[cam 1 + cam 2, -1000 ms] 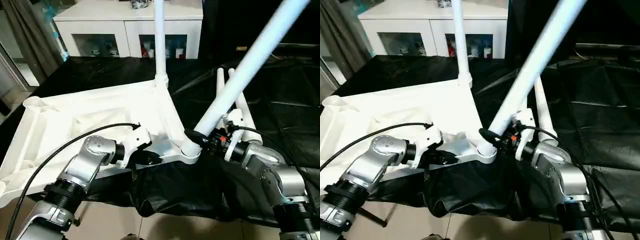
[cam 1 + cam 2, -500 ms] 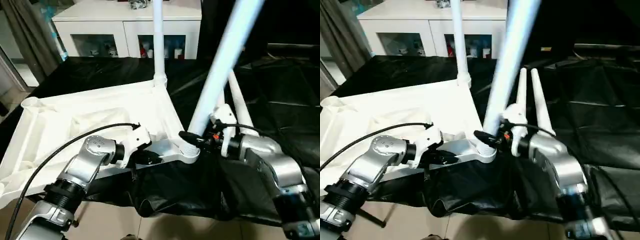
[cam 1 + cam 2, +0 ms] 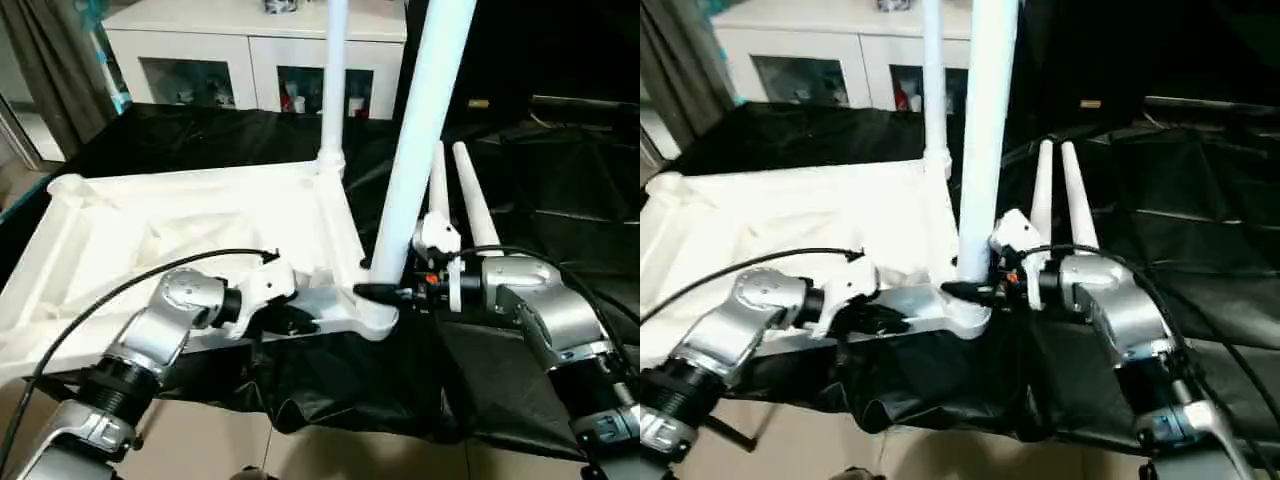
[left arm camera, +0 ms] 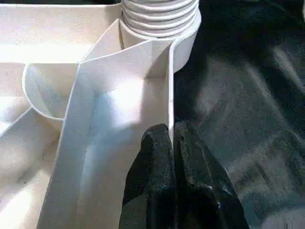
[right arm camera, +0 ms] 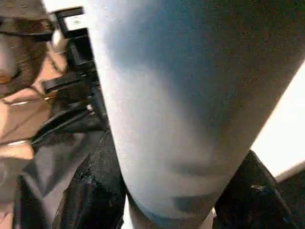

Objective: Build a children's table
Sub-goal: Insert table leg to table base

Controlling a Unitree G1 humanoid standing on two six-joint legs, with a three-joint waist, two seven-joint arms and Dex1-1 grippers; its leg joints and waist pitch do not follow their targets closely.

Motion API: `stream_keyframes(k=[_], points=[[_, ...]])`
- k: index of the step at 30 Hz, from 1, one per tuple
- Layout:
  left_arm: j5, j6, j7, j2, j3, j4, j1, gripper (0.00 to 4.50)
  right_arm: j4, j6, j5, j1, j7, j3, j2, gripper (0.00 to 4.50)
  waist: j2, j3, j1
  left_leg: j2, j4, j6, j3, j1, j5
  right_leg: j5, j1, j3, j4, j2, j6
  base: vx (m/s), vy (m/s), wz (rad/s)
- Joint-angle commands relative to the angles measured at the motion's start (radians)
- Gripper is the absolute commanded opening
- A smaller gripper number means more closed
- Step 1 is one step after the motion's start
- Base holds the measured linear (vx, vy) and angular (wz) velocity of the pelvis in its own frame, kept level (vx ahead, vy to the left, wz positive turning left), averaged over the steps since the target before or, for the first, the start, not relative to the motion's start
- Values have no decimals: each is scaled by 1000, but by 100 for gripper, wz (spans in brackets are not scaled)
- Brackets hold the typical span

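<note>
The upturned tabletop [image 3: 200, 215] is kept steady on the black cloth [image 3: 560, 190] by the left gripper [image 4: 170, 143], clenched on its near rim, so that the leg [image 3: 415, 150] grasped by the right gripper [image 3: 385, 292] can be stood upright in the near right corner socket [image 3: 372, 318].

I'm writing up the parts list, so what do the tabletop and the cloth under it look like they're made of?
Tabletop: apparently moulded white plastic, smooth and semi-glossy, with thin ribs and walls. Cloth: seemingly a thin black plastic-like sheet; its creases shine, though coated fabric is possible.
</note>
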Motion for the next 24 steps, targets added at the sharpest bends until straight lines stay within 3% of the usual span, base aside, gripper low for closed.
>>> stream_keyframes(k=[1, 6, 9, 12, 13, 16, 18, 21, 23, 24], points=[[-12, -22, -22, 19, 1, -23, -46, 0, 51, 12, -25, 38, 92, 91, -16, 189, -9, -46, -1, 40, -84, 36, -12, 25, -282, -214, 35, 44, -84, -52, -214, 0, 0, 0], [-9, -27, -23, 26, 8, -5, -64, 0, 59, -6, -31, 36, 99, 92, -15, 189, -9, -41, -1, 41, -86, 34, -12, 25, -288, -214, 34, 45, -85, -54, -226, 0, 0, 0], [-3, -19, 6, 23, 28, 10, -77, 0, 111, -32, -52, 24, 17, 61, 22, 189, -9, -37, -2, 41, -90, 20, -12, 27, -318, -249, 32, 46, -90, -55, -227, 0, 0, 0], [0, 2, 30, 16, 40, 11, -82, 0, 171, -49, -86, 6, -83, 38, 52, 189, -12, -24, -9, 39, -98, -11, -15, 31, -394, -382, 26, 46, -103, -59, -201, 0, 0, 0], [10, 40, 81, 5, 54, 14, -92, 0, 220, -43, -103, -9, -179, 11, 82, 189, -14, -20, -14, 39, -102, -34, -22, 31, -424, -466, 28, 45, -107, -64, -173, 0, 0, 0], [27, 115, 182, -22, 77, 18, -123, 0, 280, -9, -105, -28, -312, -31, 138, 188, -15, -16, -19, 38, -108, -54, -30, 36, -460, -536, 26, 41, -119, -65, -139, 0, 0, 0], [36, 164, 228, -37, 87, 6, -137, 0, 315, 13, -109, -38, -375, -43, 169, 188, -13, -18, -22, 38, -112, -54, -30, 36, -448, -504, 29, 39, -119, -63, -142, 0, 0, 0], [44, 222, 283, -60, 98, 0, -155, 0, 383, 28, -116, -64, -451, -52, 207, 188, -12, -14, -30, 35, -112, -54, -28, 40, -462, -471, 22, 39, -121, -59, -160, 0, 0, 0], [83, 364, 447, -131, 125, 7, -194, 0, 557, 10, -126, -141, -606, -82, 294, 188, 7, -11, -33, 34, -109, -64, -33, 45, -500, -519, 19, 37, -123, -64, -161, 0, 0, 0], [83, 364, 447, -131, 125, 7, -194, 0, 557, 10, -126, -141, -606, -82, 294, 188, 2, -10, -40, 34, -110, -69, -30, 45, -511, -521, 17, 38, -124, -63, -165, 0, 0, 0]])
